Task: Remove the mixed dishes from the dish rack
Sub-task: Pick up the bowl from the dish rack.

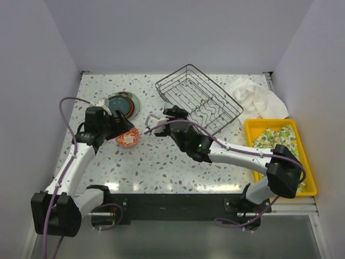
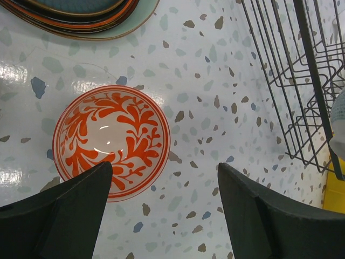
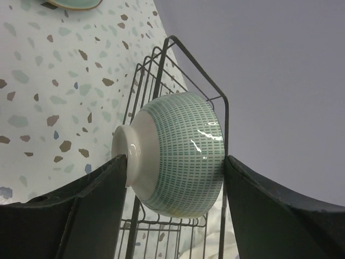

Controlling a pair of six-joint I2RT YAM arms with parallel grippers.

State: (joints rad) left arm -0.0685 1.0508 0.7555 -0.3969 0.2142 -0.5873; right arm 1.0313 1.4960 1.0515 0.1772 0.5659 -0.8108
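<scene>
Carrying the green bowl (image 3: 178,151) clear of the dish rack (image 1: 200,100), I have my right gripper (image 3: 175,160) clamped across it, one finger on the foot, one on the rim. I judge it best to lift past the wire, then turn it upright before setting down. It lies sideways mid-frame, axis running left to right, foot left, mouth right. My left gripper (image 2: 165,166) hangs released over the red-patterned bowl (image 2: 110,141), lower left.

right arm (image 1: 232,151) crosses before dish rack (image 1: 198,99); tabletop (image 2: 207,116) bare beside red-patterned bowl (image 2: 111,141)
</scene>
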